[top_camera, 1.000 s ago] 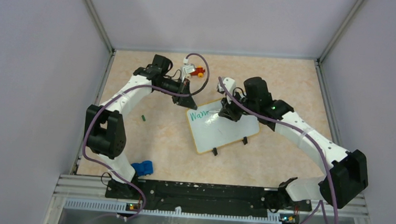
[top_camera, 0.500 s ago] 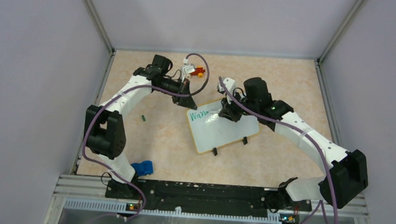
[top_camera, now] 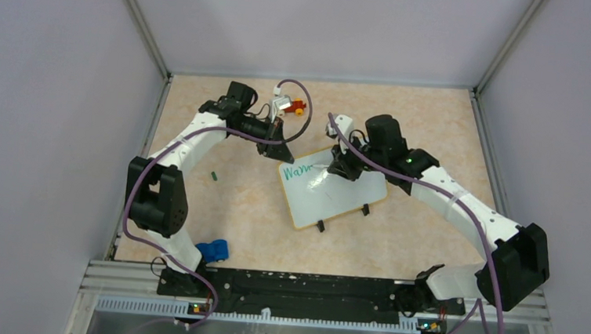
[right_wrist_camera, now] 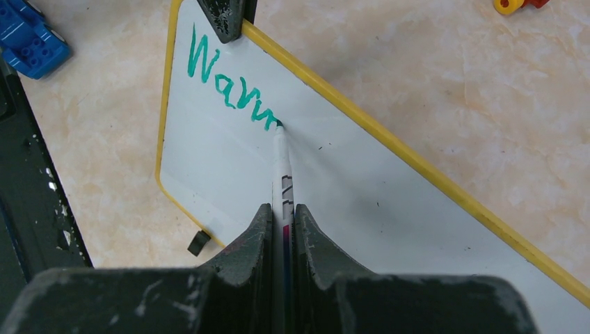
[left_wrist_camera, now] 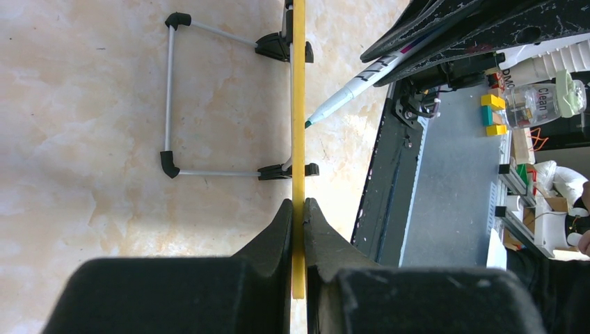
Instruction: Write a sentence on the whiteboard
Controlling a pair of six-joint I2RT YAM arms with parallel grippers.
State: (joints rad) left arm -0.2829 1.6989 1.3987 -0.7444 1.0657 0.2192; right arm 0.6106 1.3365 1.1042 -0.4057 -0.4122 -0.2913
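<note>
The whiteboard point(top_camera: 338, 192), white with a thin yellow rim and two black feet, stands tilted mid-table. Green lettering reading about "Warm" point(top_camera: 300, 170) runs along its top left; it also shows in the right wrist view point(right_wrist_camera: 226, 83). My left gripper point(top_camera: 276, 151) is shut on the board's yellow rim point(left_wrist_camera: 298, 104) at the upper left corner, seen edge-on in the left wrist view. My right gripper point(top_camera: 338, 170) is shut on a white marker point(right_wrist_camera: 282, 167), whose green tip touches the board at the end of the lettering. The marker also shows in the left wrist view point(left_wrist_camera: 348, 90).
A blue block point(top_camera: 213, 250) lies near the left arm's base. A small green cap point(top_camera: 215, 175) lies left of the board. Red, yellow and white toy pieces point(top_camera: 290, 104) sit at the back. The board's wire stand point(left_wrist_camera: 169, 90) rests on the table behind it.
The right gripper and marker have shifted very slightly to the right along the lettering. The left arm and the board have not moved.
</note>
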